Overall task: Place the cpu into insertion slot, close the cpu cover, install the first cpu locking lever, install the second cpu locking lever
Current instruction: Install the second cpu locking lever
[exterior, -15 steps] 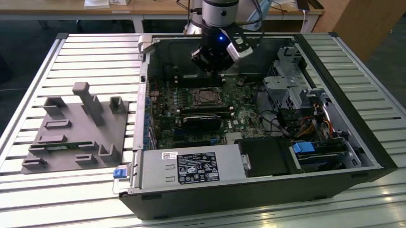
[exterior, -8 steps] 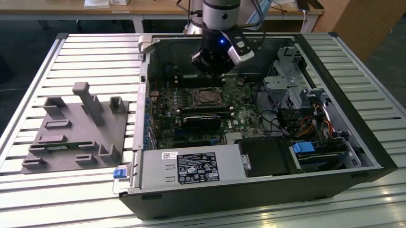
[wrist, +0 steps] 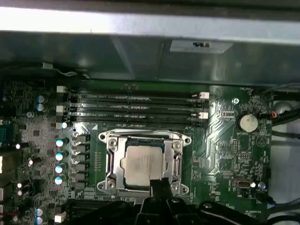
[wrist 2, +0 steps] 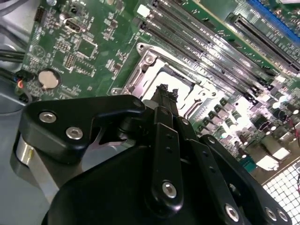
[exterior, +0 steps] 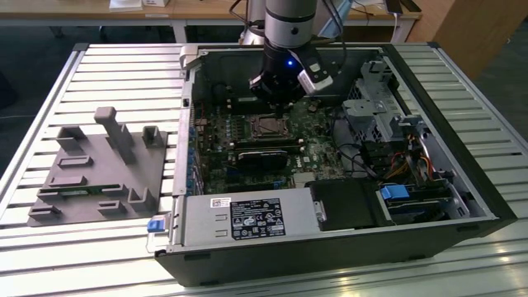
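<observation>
The cpu [wrist: 140, 161], a dull silver square, lies in the insertion slot [wrist: 145, 137] on the green motherboard. The cpu cover [wrist: 114, 161], a thin silver frame, lies flat around it. My gripper [wrist: 157, 185] hangs just over the socket's edge, its black fingertips pressed together with nothing seen between them. In the second wrist view the gripper [wrist 2: 164, 93] points down at the cover [wrist 2: 140, 70] with the bright cpu [wrist 2: 183, 84] just beyond the tips. In the exterior view the gripper [exterior: 278, 108] stands inside the open computer case, right above the insertion slot [exterior: 266, 127].
Long black memory slots [wrist: 136, 105] run beside the socket, and a coin battery [wrist: 247, 123] sits nearby. The case holds a power supply [exterior: 247, 218], a black block [exterior: 262, 162] and a drive cage [exterior: 379, 111]. A grey fixture [exterior: 99, 167] lies at the exterior view's left.
</observation>
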Controlling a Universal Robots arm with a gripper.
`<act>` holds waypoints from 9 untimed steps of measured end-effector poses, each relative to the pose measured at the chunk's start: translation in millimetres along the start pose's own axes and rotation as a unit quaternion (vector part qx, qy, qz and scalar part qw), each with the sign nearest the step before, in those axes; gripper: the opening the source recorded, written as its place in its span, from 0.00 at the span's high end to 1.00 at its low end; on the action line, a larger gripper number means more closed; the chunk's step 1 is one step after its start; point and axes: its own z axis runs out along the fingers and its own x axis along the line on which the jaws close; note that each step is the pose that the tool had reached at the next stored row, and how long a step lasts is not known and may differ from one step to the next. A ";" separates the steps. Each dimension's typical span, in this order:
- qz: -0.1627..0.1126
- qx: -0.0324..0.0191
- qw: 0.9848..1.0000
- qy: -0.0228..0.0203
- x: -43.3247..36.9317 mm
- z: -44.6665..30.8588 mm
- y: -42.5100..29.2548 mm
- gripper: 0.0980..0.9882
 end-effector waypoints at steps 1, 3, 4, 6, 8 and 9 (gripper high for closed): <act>0.000 -0.003 1.000 0.000 0.0 0.8 -1.1 0.99; 0.000 -0.012 1.000 0.000 0.1 2.0 -3.2 0.99; 0.000 -0.017 1.000 0.000 0.2 2.8 -4.2 0.99; 0.000 -0.021 1.000 0.000 0.2 3.8 -7.1 0.99; 0.000 -0.022 1.000 0.000 0.3 4.3 -10.1 0.99; 0.000 -0.022 1.000 0.000 0.3 4.4 -11.5 0.99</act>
